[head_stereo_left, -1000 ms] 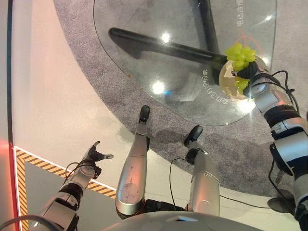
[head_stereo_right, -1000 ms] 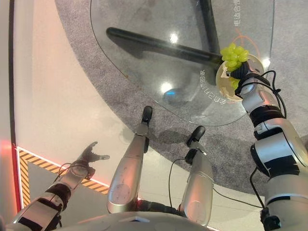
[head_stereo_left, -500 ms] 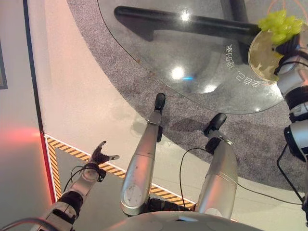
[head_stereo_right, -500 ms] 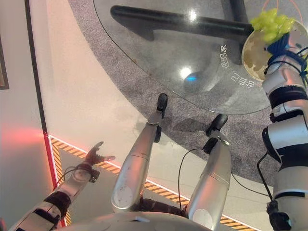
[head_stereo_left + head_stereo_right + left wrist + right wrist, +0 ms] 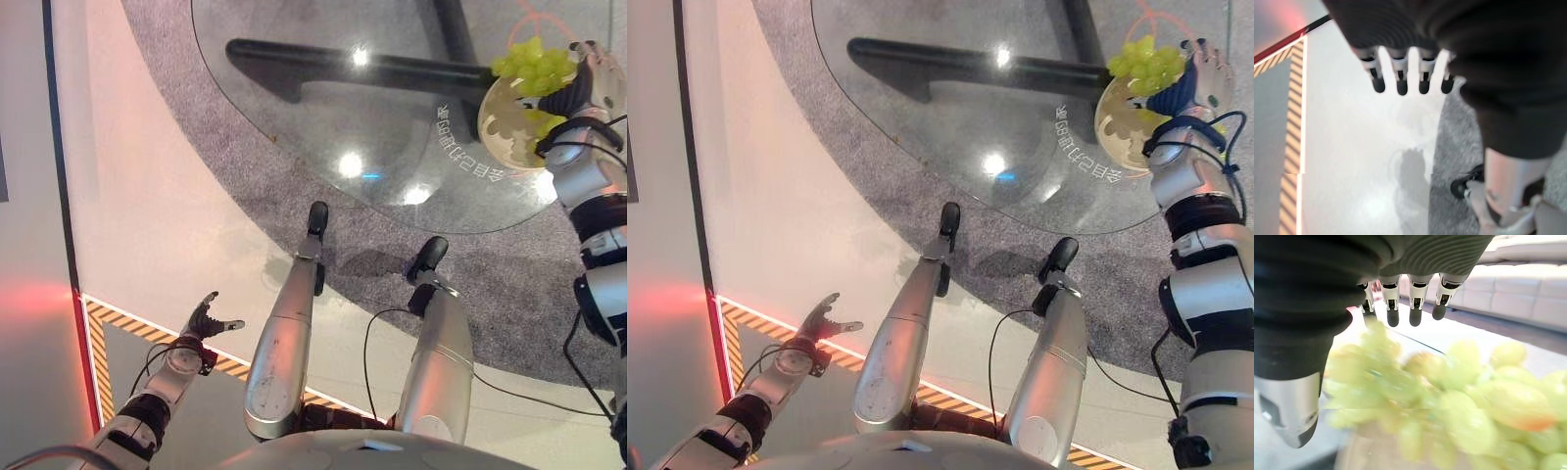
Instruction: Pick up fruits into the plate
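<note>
Hiding part of the plate (image 5: 502, 137), grapes (image 5: 532, 65) meet the right hand (image 5: 588, 83).

Both eye views look steeply down from the robot's head, side by side, and share one scene: the glass table (image 5: 372, 108) toward 12 o'clock, the plate (image 5: 1124, 122) at its rim near 1 o'clock, the floor beneath. The left wrist view faces down along the left hand (image 5: 1400, 73) at the floor from well above. The right wrist view looks past the right hand (image 5: 1400, 298) across the grapes (image 5: 1459, 401), very close.
</note>
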